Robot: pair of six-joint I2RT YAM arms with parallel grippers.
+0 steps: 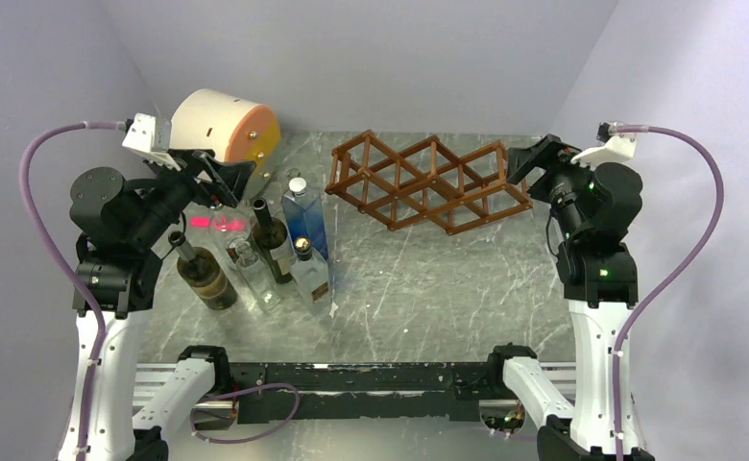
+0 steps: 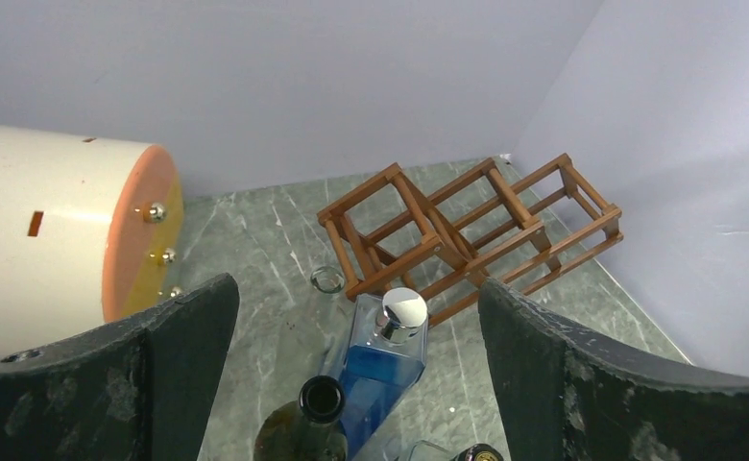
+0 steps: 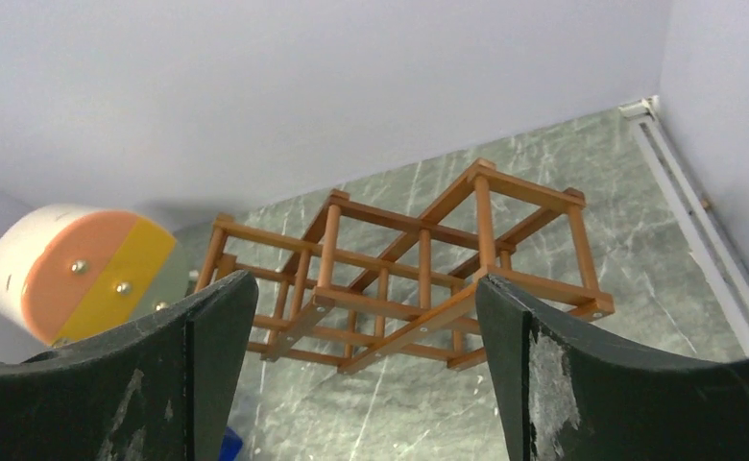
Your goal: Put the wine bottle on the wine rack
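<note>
Left fingers [image 2: 150, 384] and right fingers [image 3: 591, 384] are spread, holding nothing. The wine bottle [image 1: 275, 250] stands near the bench's [image 1: 428, 288] left edge, crowded by a blue bottle [image 1: 306, 226] and others. The wine rack [image 1: 428, 182] sits by the far edge. A careless reach could topple the neighbours.

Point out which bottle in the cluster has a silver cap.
The blue bottle, flat-sided, on the cluster's side nearest the wine rack. The others are dark or clear glass.
</note>
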